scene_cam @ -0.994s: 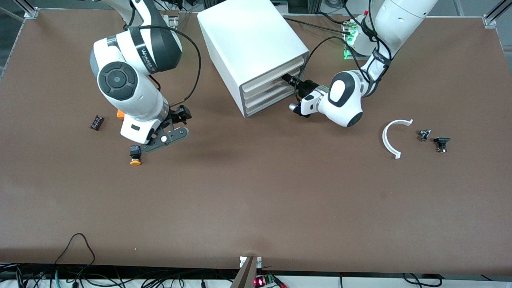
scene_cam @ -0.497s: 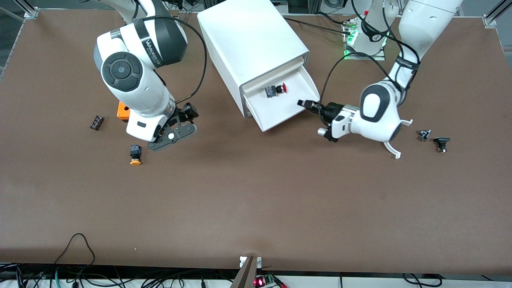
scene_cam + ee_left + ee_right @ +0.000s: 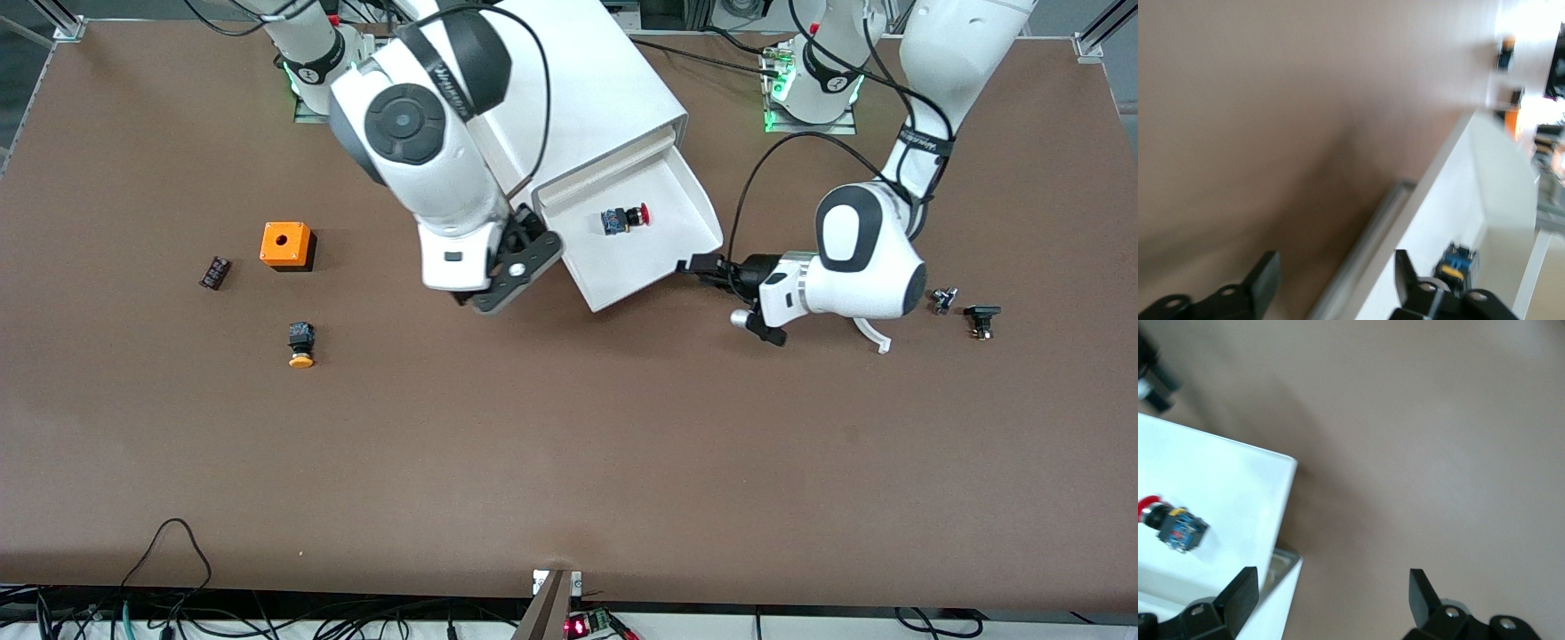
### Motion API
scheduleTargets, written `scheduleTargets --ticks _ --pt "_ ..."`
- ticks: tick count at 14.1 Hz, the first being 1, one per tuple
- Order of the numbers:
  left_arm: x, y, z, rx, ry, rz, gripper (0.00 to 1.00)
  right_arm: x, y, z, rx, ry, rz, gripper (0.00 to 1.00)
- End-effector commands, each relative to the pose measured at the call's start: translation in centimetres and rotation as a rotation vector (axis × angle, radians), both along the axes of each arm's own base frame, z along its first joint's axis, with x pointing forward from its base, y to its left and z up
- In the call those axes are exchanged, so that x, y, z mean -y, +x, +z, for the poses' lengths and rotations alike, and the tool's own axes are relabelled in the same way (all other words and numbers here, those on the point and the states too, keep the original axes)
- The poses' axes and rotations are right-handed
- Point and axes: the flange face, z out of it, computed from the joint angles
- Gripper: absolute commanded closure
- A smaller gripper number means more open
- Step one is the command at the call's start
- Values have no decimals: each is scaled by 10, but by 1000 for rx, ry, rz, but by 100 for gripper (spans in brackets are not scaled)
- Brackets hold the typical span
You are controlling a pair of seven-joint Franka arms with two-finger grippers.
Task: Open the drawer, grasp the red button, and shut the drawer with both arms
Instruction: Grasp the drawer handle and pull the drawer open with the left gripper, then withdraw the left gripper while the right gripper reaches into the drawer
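The top drawer (image 3: 676,191) of the white cabinet (image 3: 551,80) stands pulled out. The red-capped button (image 3: 625,218) lies on its side in it, and shows in the right wrist view (image 3: 1170,522) and the left wrist view (image 3: 1457,265). My left gripper (image 3: 702,265) is open at the drawer's front corner toward the left arm's end; in its wrist view (image 3: 1335,287) the drawer's front rail (image 3: 1358,257) runs between the jaws. My right gripper (image 3: 502,280) is open, high beside the drawer's other front corner (image 3: 1281,520), over bare table (image 3: 1331,587).
An orange box with a hole (image 3: 286,244), an orange-yellow-capped button (image 3: 300,345) and a small dark part (image 3: 214,272) lie toward the right arm's end. A white curved piece (image 3: 876,336) and two small black parts (image 3: 981,318) lie toward the left arm's end.
The left gripper has drawn the drawer out of the cabinet. The right arm has swung from beside the orange box to the drawer's side. The button slid along with the drawer.
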Motion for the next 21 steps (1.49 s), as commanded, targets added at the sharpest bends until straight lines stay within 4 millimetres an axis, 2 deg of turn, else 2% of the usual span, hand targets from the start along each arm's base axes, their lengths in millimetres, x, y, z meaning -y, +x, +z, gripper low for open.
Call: scheduleTargets --ticks 1,3,4,6,9,11,13,14,18,21 --pt "-69 16 67 117 23 126 0 -31 -5 2 7 75 166 0" --pt "-84 16 114 206 59 129 0 -46 -14 -8 14 97 316 0" --pt "-101 17 146 284 161 72 0 -51 -18 -14 16 105 402 0" --pt "-111 9 205 361 352 -83 0 -62 -29 -23 7 113 546 0" --pt "-134 -12 281 320 593 -130 0 -86 -54 -31 -15 135 666 0" --pt "-136 -18 323 303 722 -83 0 -98 -61 -50 -26 136 729 0" --pt "-142 -27 340 251 762 -88 0 -101 -63 -65 -38 136 789 0" --pt "-145 -29 342 237 776 -88 0 -101 -63 -76 -52 134 822 0" --pt "-160 -25 339 239 782 -51 0 -119 -82 -95 -49 87 904 0" --pt "-159 -26 340 239 769 -51 0 -134 -103 -108 -70 75 930 0"
